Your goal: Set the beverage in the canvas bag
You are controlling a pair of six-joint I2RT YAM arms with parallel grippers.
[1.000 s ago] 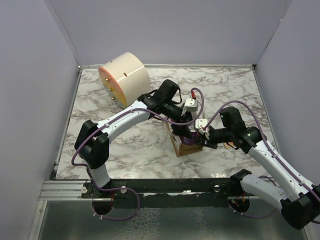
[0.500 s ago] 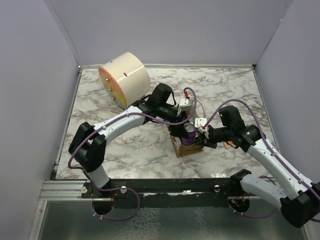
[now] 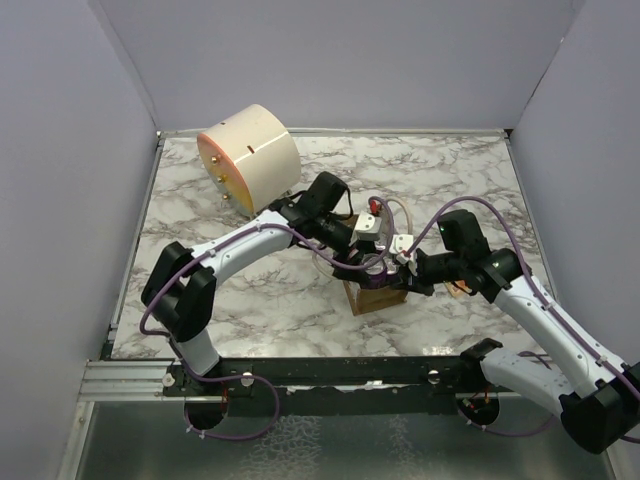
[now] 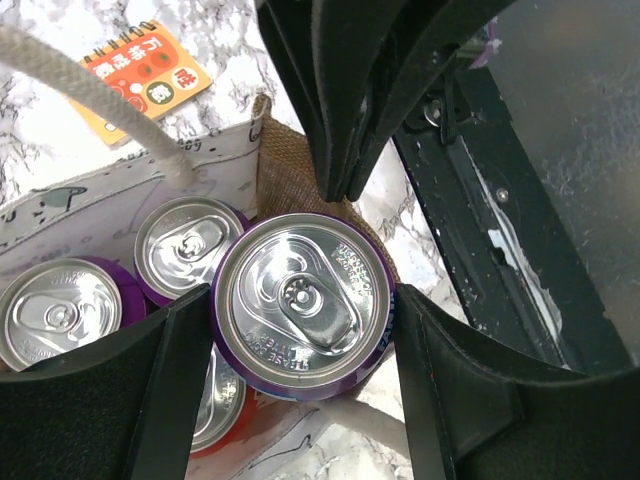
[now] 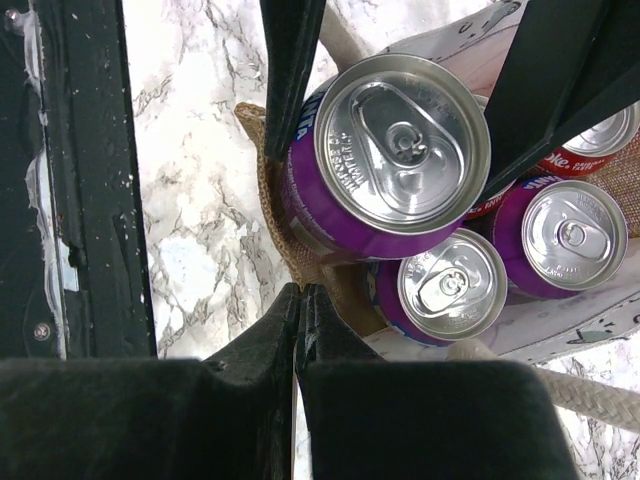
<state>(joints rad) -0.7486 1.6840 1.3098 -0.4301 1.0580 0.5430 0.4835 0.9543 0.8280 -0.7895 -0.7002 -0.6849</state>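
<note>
We see the left claw (image 4: 300, 335) gripping the purple beverage can (image 4: 300, 300) by its sides in the canvas bag (image 4: 290, 180) mouth. The right claw (image 5: 298, 305) is pinched closed beside that bag. A red can (image 5: 585, 158) inside reads "oke".

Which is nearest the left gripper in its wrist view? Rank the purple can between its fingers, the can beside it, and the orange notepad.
1. Purple can, gripped by the left gripper at the canvas bag mouth.
2. Neighbouring can, to its left in the view, inside the bag.
3. Orange notepad, on the table beyond the bag.
</note>
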